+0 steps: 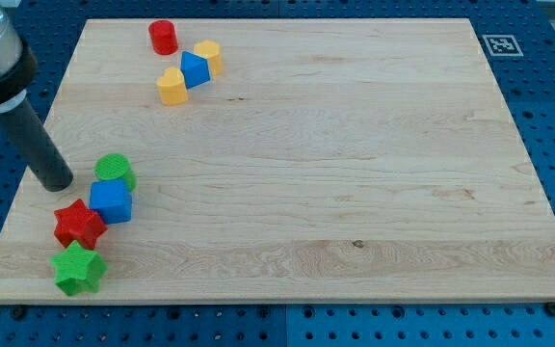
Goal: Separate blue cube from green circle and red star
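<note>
The blue cube sits near the board's left edge, touching the green circle just above it and the red star at its lower left. My tip rests on the board left of the green circle, a small gap away, and up-left of the blue cube. The rod slants up to the view's top left.
A green star lies just below the red star. Near the top of the wooden board are a red cylinder, a second blue block and two yellow blocks. A tag marks the top right corner.
</note>
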